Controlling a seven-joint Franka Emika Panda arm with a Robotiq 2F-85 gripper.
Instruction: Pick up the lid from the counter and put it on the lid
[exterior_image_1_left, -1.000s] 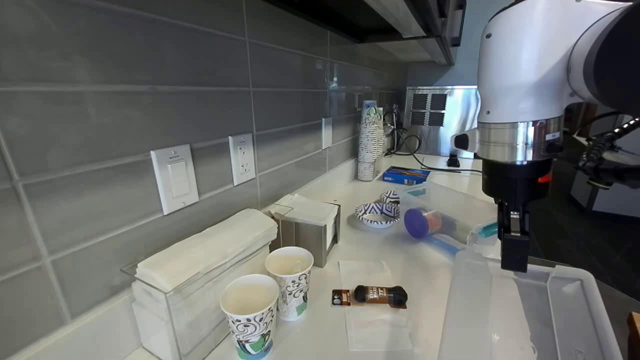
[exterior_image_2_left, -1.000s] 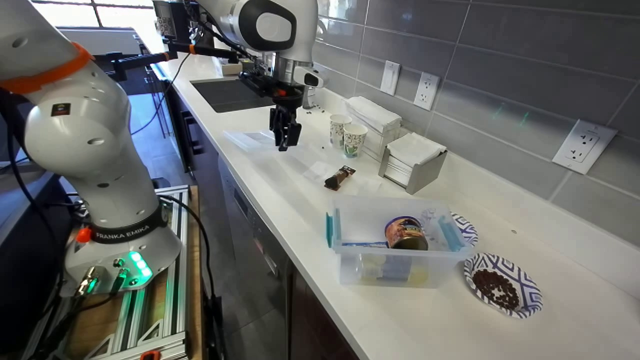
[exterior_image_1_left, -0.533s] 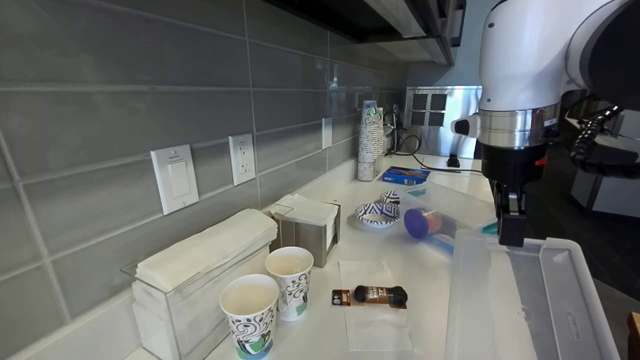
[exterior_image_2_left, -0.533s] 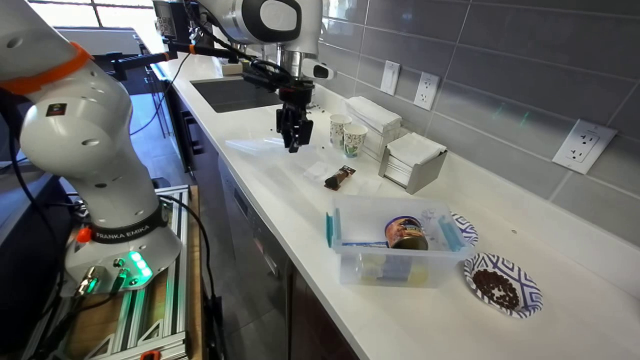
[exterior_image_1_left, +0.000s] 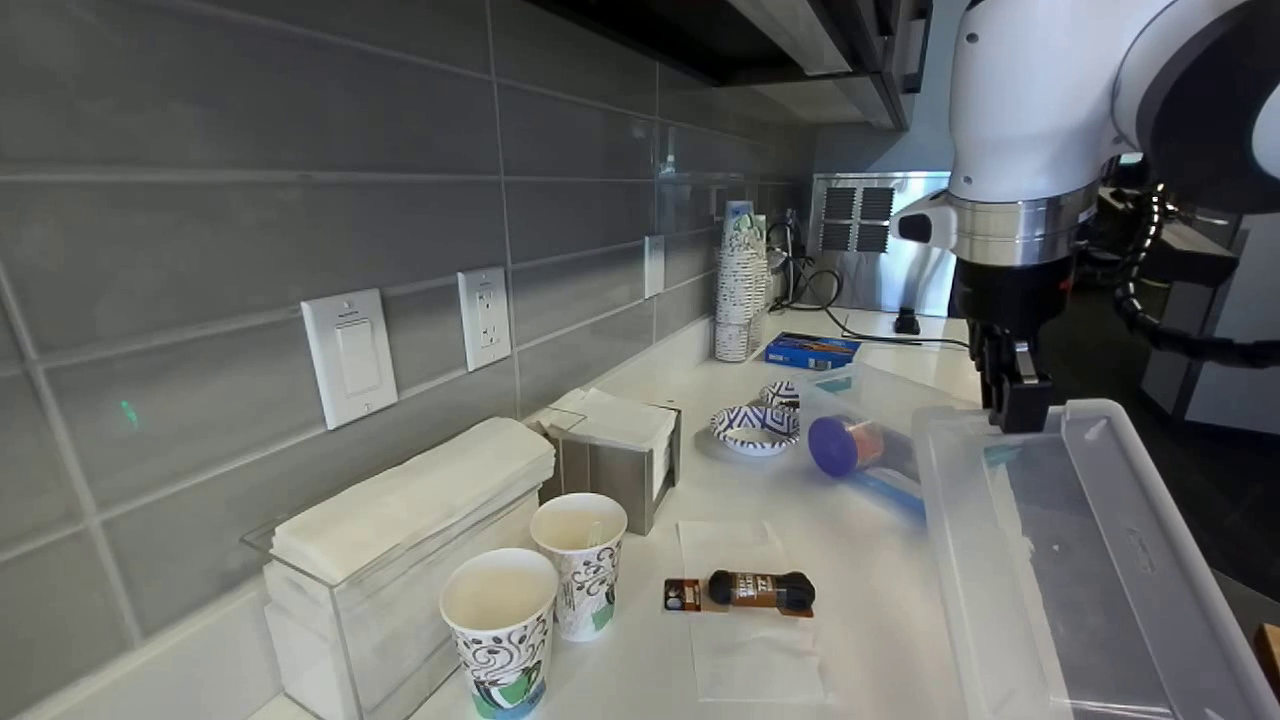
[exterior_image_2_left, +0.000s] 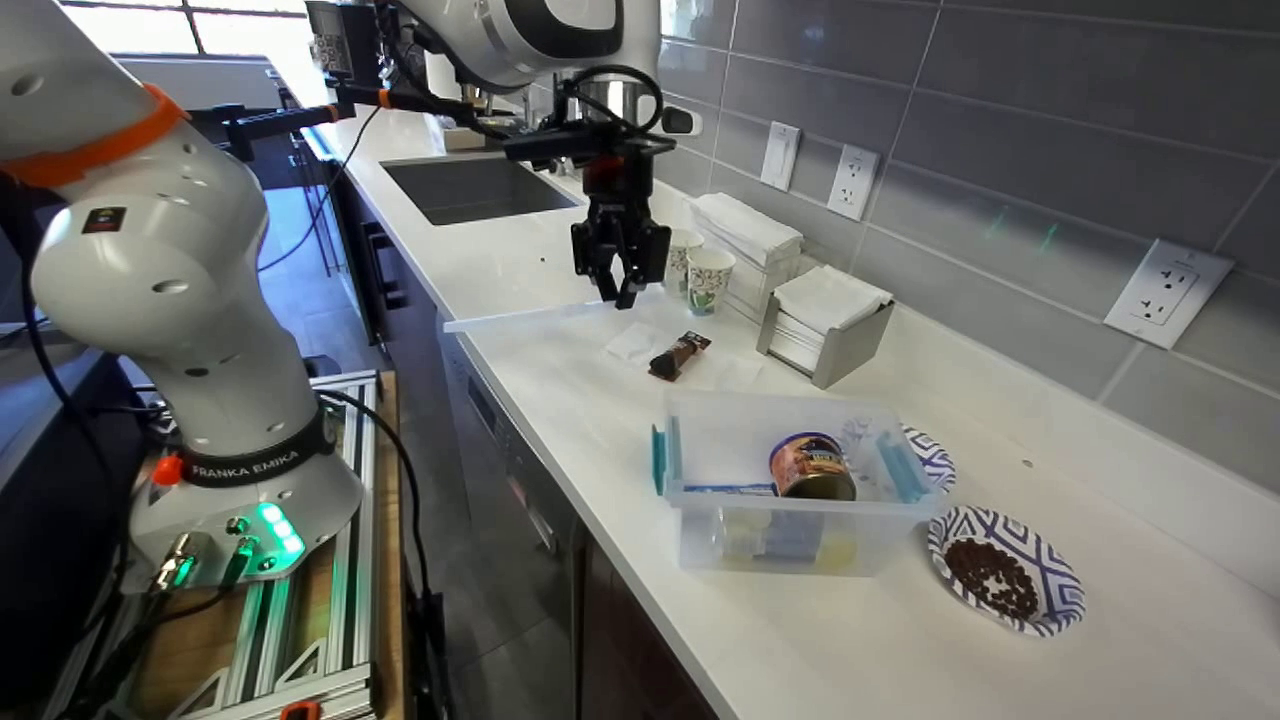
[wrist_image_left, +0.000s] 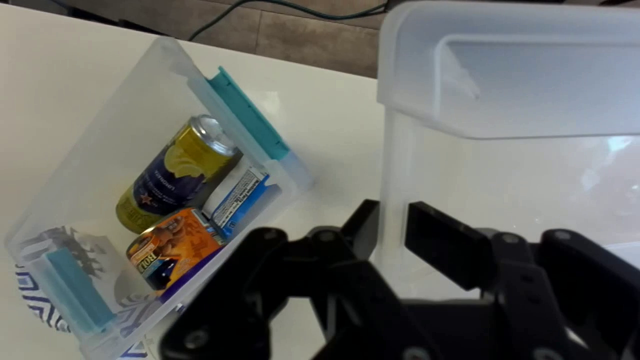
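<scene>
The lid (exterior_image_1_left: 1070, 560) is a large, clear, rectangular plastic cover. My gripper (wrist_image_left: 392, 225) is shut on its near rim, which runs between the two finger pads in the wrist view. In an exterior view the lid (exterior_image_2_left: 530, 317) appears almost edge-on as a thin pale strip, raised over the counter (exterior_image_2_left: 600, 400). A translucent box (exterior_image_2_left: 735, 440) with teal latches stands on the counter, apart from the lid, its top uncovered. Inside lie a yellow drink can (wrist_image_left: 175, 172), an orange tin (wrist_image_left: 175, 245) with a purple cap, and a blue-and-white packet (wrist_image_left: 240, 200).
Patterned paper bowls (exterior_image_1_left: 755, 430), one with dark beans (exterior_image_2_left: 990, 578), sit beside the box. A shoelace pack (exterior_image_1_left: 760, 590) lies on a napkin, near two paper cups (exterior_image_1_left: 500, 640) and napkin holders (exterior_image_2_left: 825, 325). The tiled wall borders the counter; its front edge drops to the floor.
My gripper has carried the lid away from the sink, toward the box, turning on the way. The lid has swung round and now shows edge-on in an exterior view. The box has stayed put.
</scene>
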